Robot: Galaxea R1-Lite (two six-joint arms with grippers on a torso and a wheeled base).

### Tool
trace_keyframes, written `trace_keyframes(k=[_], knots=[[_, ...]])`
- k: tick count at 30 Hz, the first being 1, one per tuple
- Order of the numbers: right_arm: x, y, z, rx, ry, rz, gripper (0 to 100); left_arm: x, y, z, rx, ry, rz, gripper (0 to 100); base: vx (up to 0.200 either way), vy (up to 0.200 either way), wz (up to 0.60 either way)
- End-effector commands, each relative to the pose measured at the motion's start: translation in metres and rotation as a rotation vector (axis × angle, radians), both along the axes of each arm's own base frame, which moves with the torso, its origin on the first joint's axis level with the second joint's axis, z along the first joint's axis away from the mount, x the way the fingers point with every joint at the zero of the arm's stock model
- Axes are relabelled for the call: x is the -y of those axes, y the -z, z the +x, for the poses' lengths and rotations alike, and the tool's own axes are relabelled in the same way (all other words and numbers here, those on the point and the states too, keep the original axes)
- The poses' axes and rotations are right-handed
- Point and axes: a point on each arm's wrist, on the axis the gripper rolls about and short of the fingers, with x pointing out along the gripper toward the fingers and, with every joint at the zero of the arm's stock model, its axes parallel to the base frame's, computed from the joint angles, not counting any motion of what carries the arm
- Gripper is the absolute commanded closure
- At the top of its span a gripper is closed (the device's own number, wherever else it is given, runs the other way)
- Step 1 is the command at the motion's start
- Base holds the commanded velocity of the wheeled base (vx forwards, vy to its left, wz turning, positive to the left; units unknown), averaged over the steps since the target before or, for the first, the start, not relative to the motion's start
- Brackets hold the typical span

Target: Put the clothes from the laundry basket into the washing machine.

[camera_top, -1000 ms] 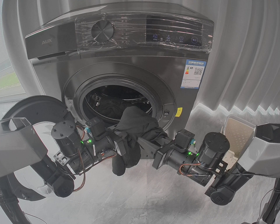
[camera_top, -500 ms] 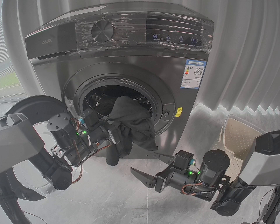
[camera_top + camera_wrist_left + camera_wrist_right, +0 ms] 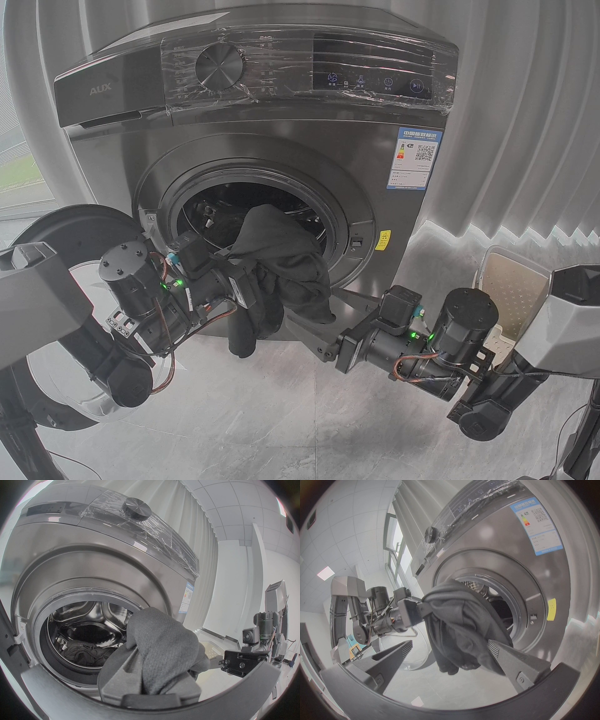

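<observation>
A dark grey garment (image 3: 284, 262) hangs over the lower lip of the washing machine's (image 3: 262, 144) round opening, one end dangling toward the floor. My left gripper (image 3: 253, 292) is shut on its left side, just outside the opening; in the left wrist view the cloth (image 3: 165, 645) bulges up between my left gripper's (image 3: 150, 683) fingers. My right gripper (image 3: 312, 309) is open just below and right of the garment's hanging edge; its fingers (image 3: 515, 662) straddle the cloth's (image 3: 459, 620) lower part without closing. More dark clothes (image 3: 82, 653) lie inside the drum.
The machine's door (image 3: 69, 250) stands swung open at the left, behind my left arm. A pale laundry basket (image 3: 512, 284) sits on the floor at the right by the curtain. Grey tiled floor (image 3: 269, 425) lies open in front.
My right gripper came off the garment, dropped low, then rose back under its hanging edge. My left gripper kept hold of the garment and moved it slightly left.
</observation>
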Motion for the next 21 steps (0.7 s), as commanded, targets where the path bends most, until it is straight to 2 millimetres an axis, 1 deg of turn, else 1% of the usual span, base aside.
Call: trace_keyframes(k=[1, 7, 8, 9, 12, 13, 16, 18, 21], knots=[[-0.012, 0.002, 0.015, 0.029, -0.020, 0.014, 0, 0.004, -0.001, -0.002, 0.001, 0.015, -0.001, 100, 0.000, 0.000, 0.00], [-0.029, 0.019, 0.025, 0.032, -0.052, -0.002, 0, 0.006, -0.001, -0.003, 0.004, 0.019, -0.001, 100, 0.000, 0.000, 0.00], [-0.029, 0.020, 0.025, 0.032, -0.052, -0.004, 0, 0.006, -0.001, -0.003, 0.002, 0.019, 0.000, 100, 0.000, 0.000, 0.00], [-0.035, 0.021, 0.025, 0.046, -0.071, -0.007, 0, 0.006, -0.001, -0.003, 0.003, 0.017, -0.001, 100, 0.000, 0.000, 0.00], [-0.040, 0.019, 0.023, 0.057, -0.089, 0.002, 0, 0.006, -0.001, -0.003, 0.005, 0.017, -0.002, 100, 0.000, 0.000, 0.00], [-0.045, 0.021, 0.023, 0.057, -0.098, 0.002, 0, 0.006, -0.002, -0.002, 0.006, 0.017, -0.003, 100, 0.000, 0.000, 0.00], [-0.050, 0.027, 0.027, 0.059, -0.099, -0.007, 0, 0.006, -0.001, -0.003, 0.005, 0.019, -0.002, 100, 0.000, 0.000, 0.00], [-0.054, 0.035, 0.032, 0.068, -0.096, -0.023, 0, 0.009, -0.001, -0.004, 0.004, 0.027, -0.004, 100, 0.000, 0.000, 0.00], [-0.056, 0.036, 0.034, 0.071, -0.095, -0.020, 0, 0.010, -0.001, -0.004, 0.001, 0.021, -0.004, 100, 0.000, 0.000, 0.00]])
